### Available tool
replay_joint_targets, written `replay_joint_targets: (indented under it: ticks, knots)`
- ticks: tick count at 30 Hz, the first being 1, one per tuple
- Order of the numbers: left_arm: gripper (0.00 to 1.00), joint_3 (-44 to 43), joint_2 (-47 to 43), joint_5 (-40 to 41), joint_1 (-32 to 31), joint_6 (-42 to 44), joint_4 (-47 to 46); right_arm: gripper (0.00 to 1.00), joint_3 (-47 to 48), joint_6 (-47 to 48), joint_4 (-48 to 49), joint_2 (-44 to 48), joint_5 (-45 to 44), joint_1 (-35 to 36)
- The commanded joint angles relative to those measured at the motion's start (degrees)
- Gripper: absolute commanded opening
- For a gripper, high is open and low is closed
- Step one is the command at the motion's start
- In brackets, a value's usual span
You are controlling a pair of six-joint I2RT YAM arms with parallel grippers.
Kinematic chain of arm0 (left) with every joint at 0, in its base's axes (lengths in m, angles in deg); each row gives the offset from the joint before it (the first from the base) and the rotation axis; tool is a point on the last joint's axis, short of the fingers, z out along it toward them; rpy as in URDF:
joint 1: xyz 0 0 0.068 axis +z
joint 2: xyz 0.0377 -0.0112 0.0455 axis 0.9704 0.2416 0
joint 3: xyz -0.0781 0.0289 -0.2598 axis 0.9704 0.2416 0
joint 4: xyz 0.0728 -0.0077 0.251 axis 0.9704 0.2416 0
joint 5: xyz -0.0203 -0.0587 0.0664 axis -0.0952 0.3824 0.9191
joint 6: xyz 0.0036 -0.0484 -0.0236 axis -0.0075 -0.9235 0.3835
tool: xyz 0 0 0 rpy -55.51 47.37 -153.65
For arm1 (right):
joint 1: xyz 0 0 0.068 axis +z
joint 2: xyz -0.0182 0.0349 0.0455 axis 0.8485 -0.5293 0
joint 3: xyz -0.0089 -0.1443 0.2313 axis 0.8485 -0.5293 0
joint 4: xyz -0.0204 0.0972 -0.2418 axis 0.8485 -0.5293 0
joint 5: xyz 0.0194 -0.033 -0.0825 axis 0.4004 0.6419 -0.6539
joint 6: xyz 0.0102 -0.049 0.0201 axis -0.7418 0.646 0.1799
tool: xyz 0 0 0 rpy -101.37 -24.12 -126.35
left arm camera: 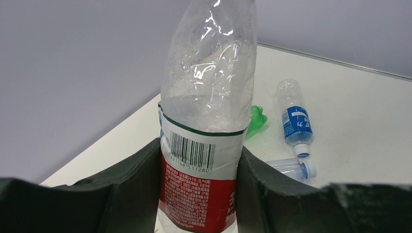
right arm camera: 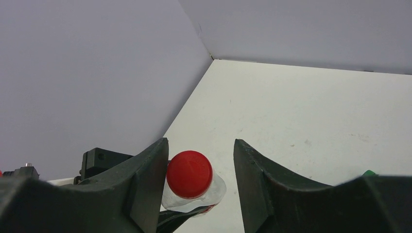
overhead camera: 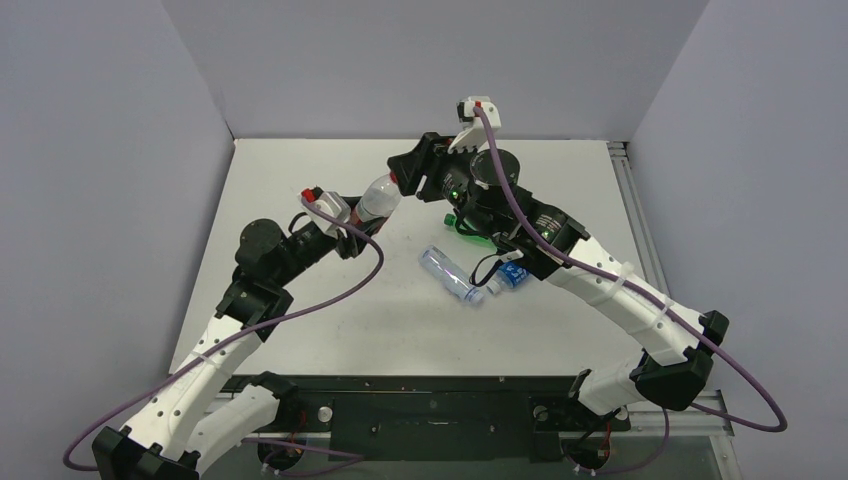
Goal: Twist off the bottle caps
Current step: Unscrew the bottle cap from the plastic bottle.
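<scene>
Progress: early, I judge | my left tool [left arm camera: 199, 187] clamps the red-label bottle [left arm camera: 209, 73] | my right tool [right arm camera: 200, 145] stands open around its red cap [right arm camera: 189, 174], not yet off | on the bench [left arm camera: 364, 121] beyond my left tool: blue-label bottle [left arm camera: 295, 121] and ribbed bottle [left arm camera: 286, 167] capped; green bottle [left arm camera: 256, 119], cap unseen

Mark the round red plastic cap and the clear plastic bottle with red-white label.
round red plastic cap [right arm camera: 189, 174]: right wrist view, on its top face.
clear plastic bottle with red-white label [left arm camera: 192, 153]: left wrist view, on the barcode.
</scene>
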Motion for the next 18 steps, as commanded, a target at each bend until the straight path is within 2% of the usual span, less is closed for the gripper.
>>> replay_joint_targets:
  ticks: [1,7,12,15,18]
  knots:
    - [0.19,-3.3,-0.1,1.0,-0.2,-1.7,-3.6,0.48,-0.2,-1.3,1.9,-1.0,1.9,0.5]
    - [0.19,-3.5,0.2,0.8,-0.2,-2.0,-3.5,0.46,-0.1,-1.6,2.1,-1.8,2.5,0.8]
    - [0.19,-3.5,0.2,1.0,-0.2,-2.3,-3.4,0.32,0.2,-1.6,2.4,-2.2,2.9,0.7]
    - [0.19,-3.3,0.0,0.8,-0.2,-2.2,-3.4,0.18,0.0,-1.4,2.8,-1.9,3.0,0.8]
    - [0.19,-2.9,-0.5,0.4,-0.2,-2.3,-3.0,0.09,-0.6,-0.5,3.6,-1.0,2.7,0.8]
